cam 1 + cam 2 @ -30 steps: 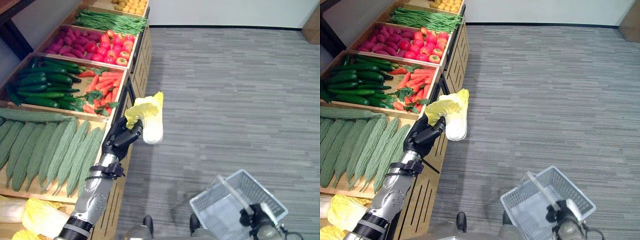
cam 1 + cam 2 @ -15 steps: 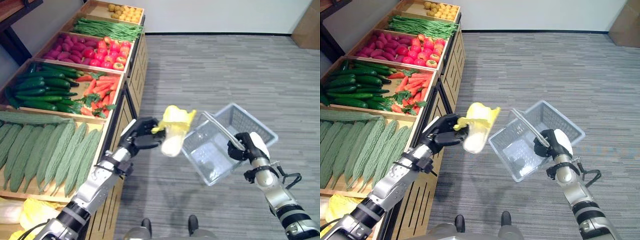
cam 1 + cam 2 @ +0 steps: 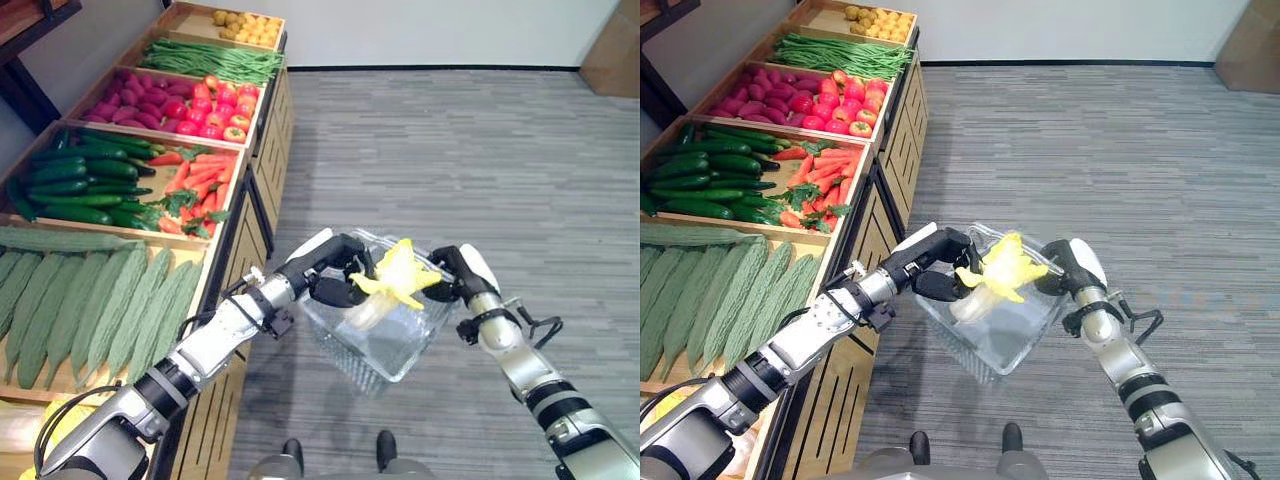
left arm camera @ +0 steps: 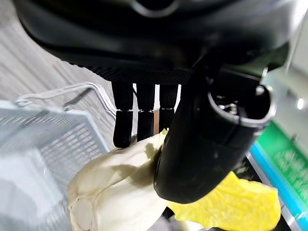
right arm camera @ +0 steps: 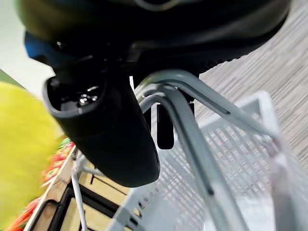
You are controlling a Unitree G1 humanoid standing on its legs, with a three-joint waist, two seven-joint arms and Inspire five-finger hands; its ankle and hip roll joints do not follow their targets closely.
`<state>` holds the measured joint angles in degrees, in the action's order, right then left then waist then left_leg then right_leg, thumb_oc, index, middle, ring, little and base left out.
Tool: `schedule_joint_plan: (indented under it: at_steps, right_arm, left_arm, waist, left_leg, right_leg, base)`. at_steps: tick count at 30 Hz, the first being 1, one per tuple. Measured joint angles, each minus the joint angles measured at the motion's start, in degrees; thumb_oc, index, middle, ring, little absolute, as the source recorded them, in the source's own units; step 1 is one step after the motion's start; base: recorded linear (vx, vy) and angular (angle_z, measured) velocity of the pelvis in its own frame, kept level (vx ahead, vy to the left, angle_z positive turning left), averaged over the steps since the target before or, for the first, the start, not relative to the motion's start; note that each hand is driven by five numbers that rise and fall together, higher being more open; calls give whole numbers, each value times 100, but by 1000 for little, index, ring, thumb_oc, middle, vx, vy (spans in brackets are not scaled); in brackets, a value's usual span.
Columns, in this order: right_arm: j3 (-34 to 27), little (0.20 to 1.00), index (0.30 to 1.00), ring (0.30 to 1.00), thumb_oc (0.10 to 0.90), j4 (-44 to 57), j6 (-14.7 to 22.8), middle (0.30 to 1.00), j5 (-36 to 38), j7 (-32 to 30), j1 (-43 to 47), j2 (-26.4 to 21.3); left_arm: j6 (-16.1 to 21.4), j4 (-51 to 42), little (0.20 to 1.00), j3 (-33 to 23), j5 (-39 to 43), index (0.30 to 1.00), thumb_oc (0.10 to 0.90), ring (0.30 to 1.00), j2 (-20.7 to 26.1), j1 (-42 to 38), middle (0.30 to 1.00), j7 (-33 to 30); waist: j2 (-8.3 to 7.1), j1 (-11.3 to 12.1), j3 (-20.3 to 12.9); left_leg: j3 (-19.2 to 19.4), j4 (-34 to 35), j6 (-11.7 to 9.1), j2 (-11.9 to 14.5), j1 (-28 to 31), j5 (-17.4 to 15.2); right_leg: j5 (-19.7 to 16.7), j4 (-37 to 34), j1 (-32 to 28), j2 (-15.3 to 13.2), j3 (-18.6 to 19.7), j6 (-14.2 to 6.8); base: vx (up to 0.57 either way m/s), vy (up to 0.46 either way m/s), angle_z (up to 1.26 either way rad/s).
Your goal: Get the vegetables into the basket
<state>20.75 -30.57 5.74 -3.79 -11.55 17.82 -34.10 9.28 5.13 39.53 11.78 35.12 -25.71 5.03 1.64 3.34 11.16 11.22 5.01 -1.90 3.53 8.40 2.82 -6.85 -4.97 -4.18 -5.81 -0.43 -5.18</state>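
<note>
left wrist view: left hand grips cabbage over basket.

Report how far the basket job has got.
Done: cabbage picked and brought over the basket, which the right hand holds by its handle. In hand: the left hand grips the cabbage, unreleased. Left: letting go, then the produce on the shelf.

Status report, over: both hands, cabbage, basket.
Left hand shut on cabbage, over basket. Right hand shut on basket handle. Nothing in the way.
</note>
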Motion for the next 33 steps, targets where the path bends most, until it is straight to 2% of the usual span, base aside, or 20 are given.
schedule_joint_plan:
  at_steps: [5, 8, 11, 14, 15, 16, 17, 22, 28, 31, 33]
  right_arm:
    - [55, 300, 300, 300, 400, 379, -9, 300, 366, 67, -22, 251]
    - [102, 300, 300, 300, 400, 806, -2, 300, 708, 107, -37, 322]
    - [199, 300, 300, 300, 400, 1308, 13, 300, 1234, 232, -108, 373]
    - [215, 300, 300, 300, 400, 1707, 20, 300, 1635, 382, -218, 353]
    - [216, 300, 300, 300, 400, 1932, 20, 300, 1865, 466, -324, 328]
    - [217, 300, 300, 300, 400, 2020, 22, 300, 2003, 528, -360, 318]
    - [220, 300, 300, 300, 400, 2091, 55, 300, 2136, 610, -400, 317]
    - [294, 300, 300, 300, 400, 2404, 71, 300, 2281, 830, -562, 178]
    - [452, 300, 300, 300, 400, 2367, 71, 300, 2256, 894, -902, 48]
    - [436, 300, 300, 300, 400, 2284, 71, 300, 2147, 864, -1074, -19]
    - [355, 300, 300, 300, 400, 2260, 153, 300, 1923, 859, -1239, 47]
  left_arm:
    - [46, 220, 300, 211, -993, 300, 400, 300, 14, -23, 300, -55]
    - [113, 366, 300, 272, -1862, 300, 400, 300, 44, -48, 300, -138]
    - [204, 539, 300, 278, -2786, 300, 400, 300, 48, -73, 300, -408]
    - [244, 727, 300, 277, -3378, 300, 400, 300, 7, -83, 300, -712]
    - [254, 847, 506, 267, -3755, 506, 547, 506, -17, -85, 506, -902]
    - [244, 942, 569, 256, -3942, 569, 592, 569, -38, -85, 569, -1015]
    - [238, 1053, 1000, 251, -4180, 1000, 900, 1000, -43, -86, 1000, -1160]
    - [93, 1708, 1000, 127, -5036, 1000, 900, 1000, -235, -84, 1000, -1642]
    - [-131, 2066, 1000, 28, -5437, 1000, 900, 1000, -273, -81, 1000, -1937]
    - [-119, 2046, 1000, -25, -5531, 1000, 900, 1000, -266, -2, 1000, -2011]
    - [-58, 1768, 1000, -214, -5564, 1000, 900, 1000, -272, 316, 1000, -2002]
  waist:
    - [2, -54, 0]
    - [1, -108, -1]
    - [1, -131, -1]
    - [-5, -137, -2]
    - [-11, -139, -6]
    - [-17, -154, -9]
    - [-22, -170, -12]
    - [-62, -159, -30]
    - [-156, -176, -81]
    - [-168, -179, -88]
    - [-170, -178, -89]
  left_leg:
    - [43, 0, 0, 3, -4, 0]
    - [46, 0, 0, 8, -5, 0]
    - [61, 0, -1, 17, -4, -1]
    - [62, 0, -2, 25, -3, -1]
    - [69, 0, -3, 31, -2, -2]
    - [75, 0, -3, 33, 1, -2]
    - [81, 0, -3, 35, 4, -2]
    - [202, 1, -16, 51, 14, -11]
    - [245, 0, -17, 65, 15, -12]
    - [263, 1, -17, 72, 22, -12]
    - [254, 1, -17, 79, 30, -12]
  right_leg:
    - [-1, 1, 28, 7, 42, 1]
    - [-1, 1, 29, 11, 44, 1]
    - [-1, 2, 36, 23, 53, 2]
    - [-2, 2, 36, 35, 54, 2]
    - [-2, 2, 39, 40, 57, 2]
    - [-2, 2, 40, 44, 64, 2]
    - [-2, 2, 40, 51, 69, 2]
    - [-10, 2, 86, 70, 152, 13]
    - [-16, 2, 105, 84, 188, 21]
    - [-17, 2, 103, 89, 200, 21]
    - [-16, 2, 87, 96, 196, 21]
  base:
    - [12, 13, -4]
    - [0, 0, 0]
    - [0, 0, 0]
    - [0, 0, 0]
    - [0, 0, 0]
    - [-7, -2, -3]
    - [-6, -4, -3]
    - [-11, -4, -8]
    - [-7, -3, -3]
    - [-3, -4, -1]
    - [0, 0, 0]
